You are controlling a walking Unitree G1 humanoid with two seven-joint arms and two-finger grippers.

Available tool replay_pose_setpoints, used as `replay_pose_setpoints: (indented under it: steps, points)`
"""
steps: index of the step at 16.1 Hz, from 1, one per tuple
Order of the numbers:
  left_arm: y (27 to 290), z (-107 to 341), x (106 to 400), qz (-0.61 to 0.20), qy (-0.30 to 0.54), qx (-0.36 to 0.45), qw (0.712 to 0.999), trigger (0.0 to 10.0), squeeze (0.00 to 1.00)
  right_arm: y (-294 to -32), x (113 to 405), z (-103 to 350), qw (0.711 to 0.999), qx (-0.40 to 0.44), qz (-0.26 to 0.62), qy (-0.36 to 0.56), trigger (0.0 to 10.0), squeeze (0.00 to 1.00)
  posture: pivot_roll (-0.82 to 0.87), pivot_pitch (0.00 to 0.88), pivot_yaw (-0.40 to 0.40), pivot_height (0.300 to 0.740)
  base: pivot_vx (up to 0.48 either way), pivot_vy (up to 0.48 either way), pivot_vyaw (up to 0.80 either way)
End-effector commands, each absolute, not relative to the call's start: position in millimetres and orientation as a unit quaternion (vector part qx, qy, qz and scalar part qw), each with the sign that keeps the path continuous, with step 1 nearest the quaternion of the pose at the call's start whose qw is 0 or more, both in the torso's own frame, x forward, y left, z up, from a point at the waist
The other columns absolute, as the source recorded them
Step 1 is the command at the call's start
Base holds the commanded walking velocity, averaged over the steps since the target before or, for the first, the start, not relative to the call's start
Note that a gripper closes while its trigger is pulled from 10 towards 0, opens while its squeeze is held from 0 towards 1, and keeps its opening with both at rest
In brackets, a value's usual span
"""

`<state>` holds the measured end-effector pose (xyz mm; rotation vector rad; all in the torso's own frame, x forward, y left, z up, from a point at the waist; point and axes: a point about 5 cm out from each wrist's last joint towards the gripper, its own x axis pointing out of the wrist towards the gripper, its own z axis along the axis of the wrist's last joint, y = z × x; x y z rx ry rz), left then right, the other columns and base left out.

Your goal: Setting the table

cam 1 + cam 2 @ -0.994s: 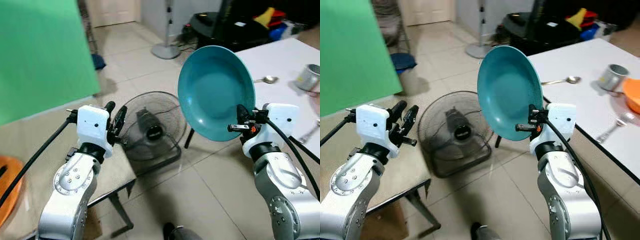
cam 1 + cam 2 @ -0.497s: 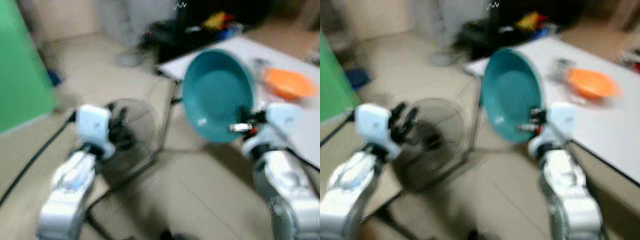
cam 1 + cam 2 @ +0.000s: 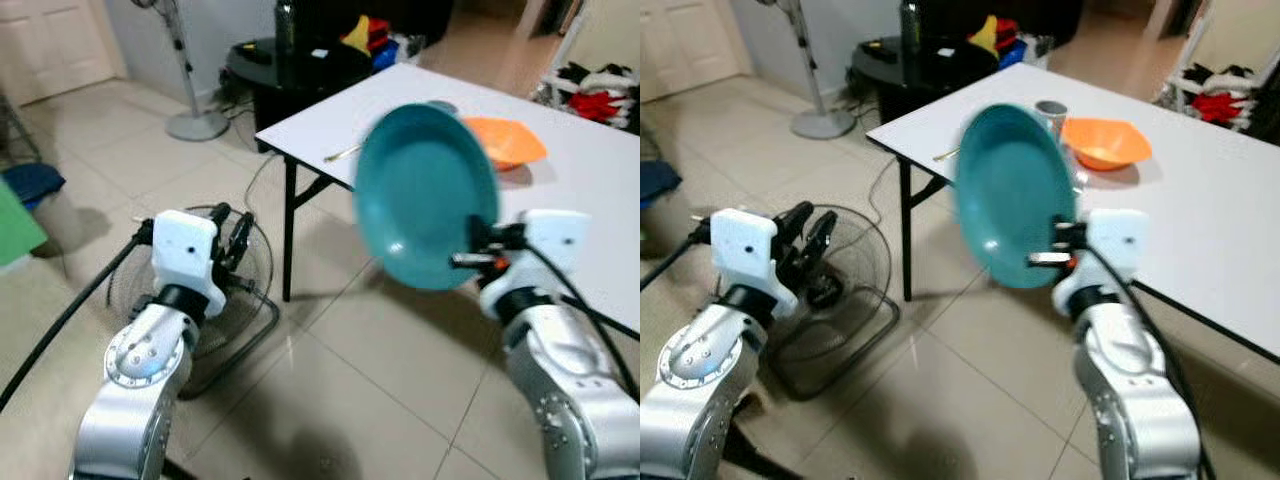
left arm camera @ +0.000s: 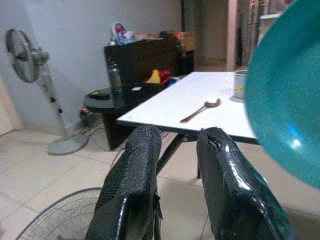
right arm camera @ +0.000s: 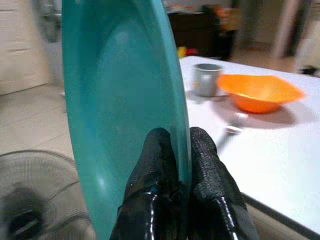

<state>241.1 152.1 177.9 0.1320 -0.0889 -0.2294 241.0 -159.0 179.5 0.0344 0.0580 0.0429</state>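
A teal plate [image 3: 425, 195] stands on edge in the air, with my right gripper [image 3: 470, 247] shut on its lower rim. The right wrist view has both black fingers [image 5: 155, 160] pinching that rim. Behind the plate is a white table [image 3: 600, 170] with an orange bowl [image 3: 505, 140], a metal cup [image 3: 1050, 108] and a spoon [image 3: 340, 153] near its far-left edge. My left gripper [image 3: 230, 232] is held up at the left, open, with nothing between its fingers [image 4: 137, 175].
A floor fan [image 3: 845, 285] lies on the tiles below my left arm. A standing fan [image 3: 190, 60] and a black round table [image 3: 290, 60] with a bottle are at the back. Clothes hang at the far right [image 3: 600, 80]. Open tiled floor lies before the table.
The camera has swung right: the green board has almost left the picture and the white table now fills the right side, closer. The plate stays in my right gripper.
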Motion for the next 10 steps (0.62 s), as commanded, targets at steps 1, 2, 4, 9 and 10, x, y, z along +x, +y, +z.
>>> replay_pose_setpoints:
  steps: [1,2,4,9,10]
  points:
    - [153.7,176.6,241.9,-0.116,-0.04,0.065,0.99,10.0,0.0,-159.2,242.3,186.2,0.999,0.02,0.027,0.015,10.0,0.0,0.11,0.0,-0.007,0.74,0.345,0.0,0.0]
    - [153.8,176.2,241.9,-0.117,-0.039,0.065,0.99,10.0,0.0,-159.3,243.3,185.4,0.999,0.028,0.032,0.018,10.0,0.0,0.11,0.0,-0.007,0.74,0.352,0.0,0.0]
    - [154.0,175.8,242.3,-0.119,-0.039,0.067,0.99,10.0,0.0,-158.2,244.8,183.7,0.998,0.037,0.042,0.024,10.0,0.0,0.11,0.0,-0.006,0.74,0.351,0.0,0.0]
    - [154.1,175.7,243.2,-0.123,-0.04,0.069,0.989,10.0,0.0,-156.9,248.1,182.3,0.997,0.044,0.05,0.03,10.0,0.0,0.11,0.0,-0.009,0.74,0.349,0.0,0.0]
    - [153.8,175.8,243.5,-0.123,-0.04,0.07,0.989,10.0,0.0,-157.0,248.9,182.0,0.997,0.045,0.051,0.032,10.0,0.0,0.11,0.0,-0.009,0.74,0.352,0.0,-0.8]
